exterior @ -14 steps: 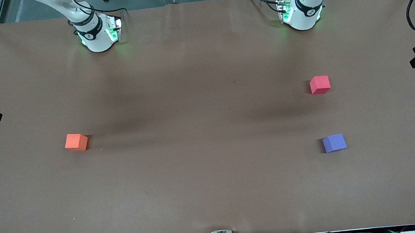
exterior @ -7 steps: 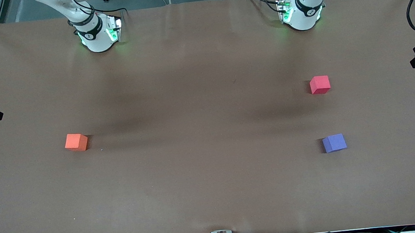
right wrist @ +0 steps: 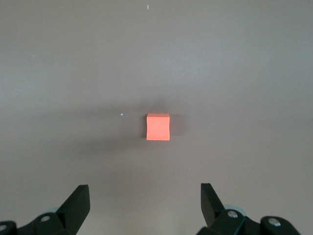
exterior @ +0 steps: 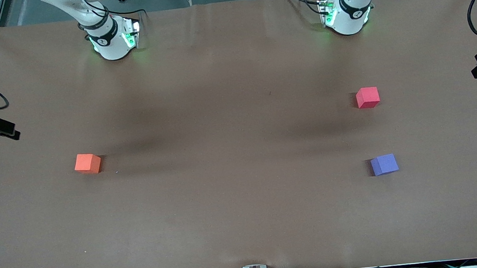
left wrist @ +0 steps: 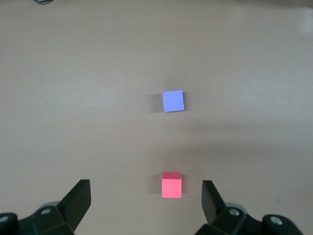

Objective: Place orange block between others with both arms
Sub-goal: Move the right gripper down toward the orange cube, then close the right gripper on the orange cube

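Over at my right arm's end of the brown surface (exterior: 238, 221) sits the orange block (exterior: 87, 163), all alone, with nothing touching it. My right claw (right wrist: 144, 205) hangs up high over it, with its two fingers (right wrist: 78, 203) spread wide apart and nothing between them.

Toward my left arm's end sit the two other blocks. The red-pink block (exterior: 367, 97) is the one farther from the front camera, and the purple block (exterior: 384, 164) is nearer to it. They are well apart, with bare surface between them. My left claw (left wrist: 146, 205) hangs up high over them, the red-pink block showing between its fingers (left wrist: 211, 199). Its fingers are spread wide apart too, and it holds nothing.
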Controlling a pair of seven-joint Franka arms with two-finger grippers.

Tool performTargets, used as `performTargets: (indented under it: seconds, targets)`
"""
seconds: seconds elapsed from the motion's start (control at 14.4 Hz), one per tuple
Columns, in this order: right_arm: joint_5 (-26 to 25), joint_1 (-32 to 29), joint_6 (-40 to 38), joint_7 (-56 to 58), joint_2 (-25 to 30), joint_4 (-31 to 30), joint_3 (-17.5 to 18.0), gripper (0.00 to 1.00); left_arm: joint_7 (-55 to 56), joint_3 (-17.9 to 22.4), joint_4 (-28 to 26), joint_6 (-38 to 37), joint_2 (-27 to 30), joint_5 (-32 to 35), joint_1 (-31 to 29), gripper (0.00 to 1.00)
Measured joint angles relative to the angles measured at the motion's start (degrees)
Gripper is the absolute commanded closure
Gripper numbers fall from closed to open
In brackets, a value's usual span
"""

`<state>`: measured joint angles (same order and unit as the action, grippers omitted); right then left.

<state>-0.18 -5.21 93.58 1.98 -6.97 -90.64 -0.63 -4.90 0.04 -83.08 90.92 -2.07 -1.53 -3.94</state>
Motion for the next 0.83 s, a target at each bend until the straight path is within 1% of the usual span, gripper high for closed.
performTargets:
  seconds: [0.63, 0.83]
  targets:
    - [-0.1, -0.1, 4.7, 0.0, -16.7, -1.5, -0.2, 0.00, 0.0, 0.1, 0.0, 0.0, 0.0, 0.0, 0.0, 0.00]
    - [-0.1, -0.1, 6.0, 0.0, -20.3, -2.2, -0.2, 0.00, 0.0, 0.1, 0.0, 0.0, 0.0, 0.0, 0.0, 0.00]
